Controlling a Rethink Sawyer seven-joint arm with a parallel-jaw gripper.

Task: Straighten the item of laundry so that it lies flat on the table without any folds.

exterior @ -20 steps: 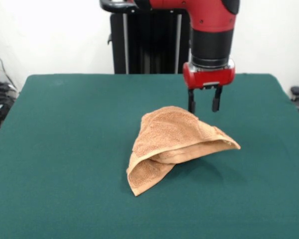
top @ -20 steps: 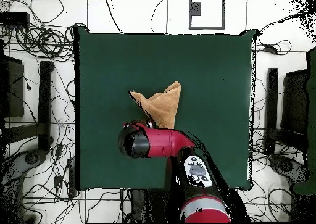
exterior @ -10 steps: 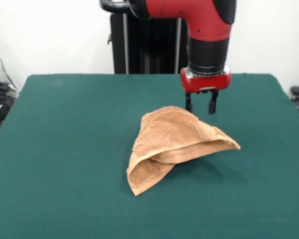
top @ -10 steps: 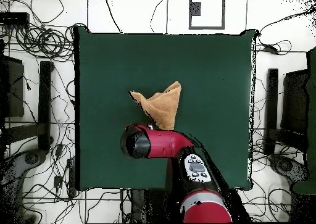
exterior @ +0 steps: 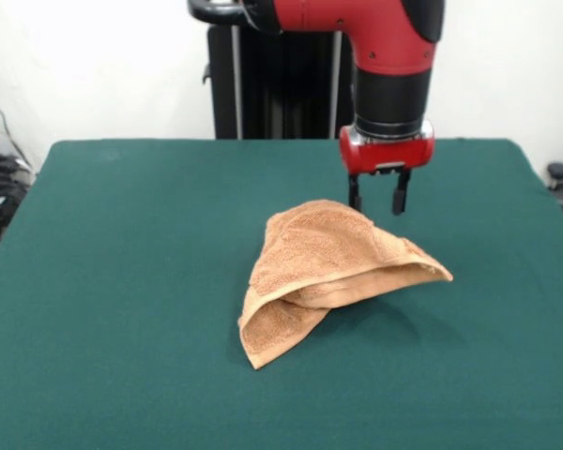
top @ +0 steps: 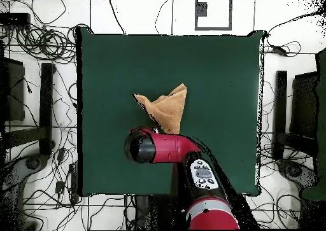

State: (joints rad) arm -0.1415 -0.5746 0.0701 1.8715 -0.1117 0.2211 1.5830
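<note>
Near the middle of the table [exterior: 122,281], the towel [exterior: 328,272] lies crumpled, not flat. Folded over itself into a rough triangle: one layer humps up and drapes over another. From the front, a pointed corner juts right, another sits at the lower left, and the peak rises at the back. An open fold shows along the right front edge, with shadow beneath it. Orange-tan terry, looped pile visible.

Overhead, towel [top: 167,109] reads as a wedge: broad edge toward the far side, with a corner tip at each end, narrowing toward the arm. Green cloth of the table [top: 216,76] bare all round it.

Gripper [exterior: 376,197] hangs from the red and black arm [exterior: 389,56], pointing straight down, just behind the towel's peak and a little right of it. Jaws spread, a clear gap between the two dark fingers [exterior: 356,195]; nothing between them. Tips look just clear of the cloth; contact cannot be ruled out from the front view alone.

Overhead, the arm [top: 167,147] hides the gripper; the wrist sits against the towel's near end.
</note>
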